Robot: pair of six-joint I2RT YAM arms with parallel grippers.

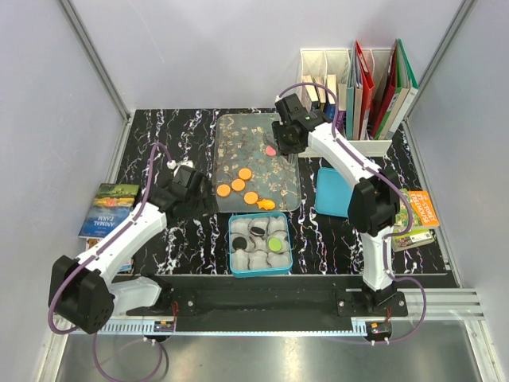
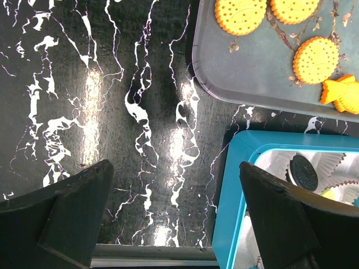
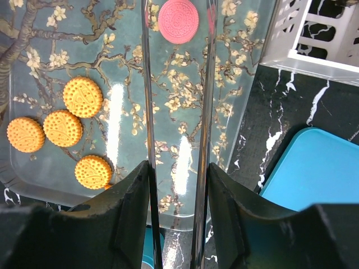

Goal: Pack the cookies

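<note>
Three cookies already in the blue tin (image 1: 231, 247) nearest the arm bases: two black cookies (image 1: 259, 231) and a green cookie (image 1: 276, 244), each seated in a crinkled paper cup (image 1: 253, 259). In the left wrist view, tin half cut off by the frame edge and a dark finger.

Just left of the tin, left gripper (image 2: 176, 188) released, jaws spread wide over glossy marbled table (image 2: 112, 112), touching nothing.

Beyond, a smooth blossom-printed tray (image 1: 231, 131) with rounded rim, close to the tin but apart. Near its front edge, four round orange cookies (image 1: 238, 185), ridged and stamped, plus a fish-shaped orange piece (image 2: 342, 95).

Farther in, the pink cookie (image 3: 178, 21) flat on the tray between the long clear fingers (image 3: 147, 112) of the right gripper (image 1: 274, 146). Slim gaps either side, so unclenched, grasping nothing. Fingertips lost at the frame's top.

Right of the tray, flat blue lid (image 1: 330, 195); behind it a white file rack (image 1: 314, 64), hemming that corner.
</note>
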